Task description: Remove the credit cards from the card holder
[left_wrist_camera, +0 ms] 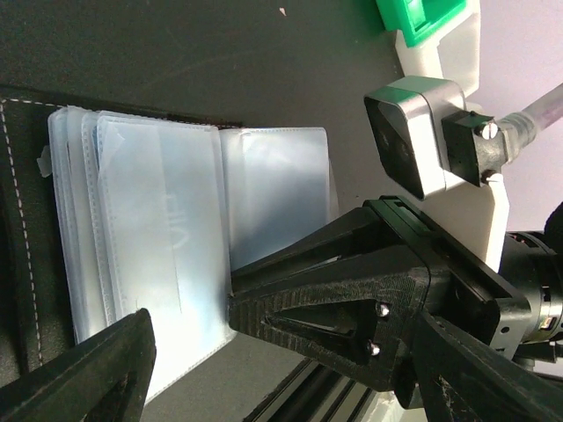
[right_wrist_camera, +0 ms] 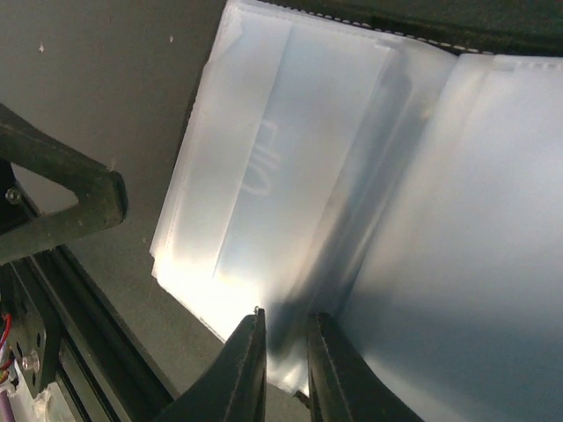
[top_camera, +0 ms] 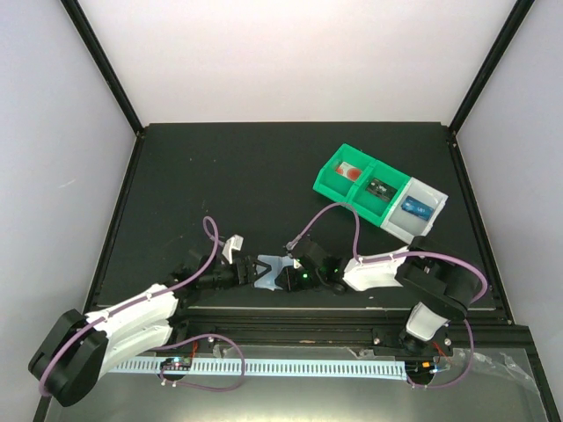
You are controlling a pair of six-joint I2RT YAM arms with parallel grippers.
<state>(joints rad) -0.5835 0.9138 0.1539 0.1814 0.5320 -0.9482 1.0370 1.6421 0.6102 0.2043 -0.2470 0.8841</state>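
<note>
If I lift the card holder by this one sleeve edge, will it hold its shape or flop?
Likely floppy: the card holder is a stack of thin translucent sleeves that fan apart. Probably slippery too: the plastic shows glossy glare near the right gripper. It looks light, so a push may slide it on the table.

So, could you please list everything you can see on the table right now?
card holder: one, pale blue-grey and translucent, lying open near the table's front edge, between the grippers
credit card: at least one, bright blue, in the tray's white end compartment
red-and-white item: one, in the tray's outer green compartment
dark green item: one, in the tray's middle compartment
compartment tray: one, green with a white end section, back right of the table
table: one, black
left gripper: one, black, open, at the holder's left side
right gripper: one, black, closing on the holder's sleeve edge
</note>
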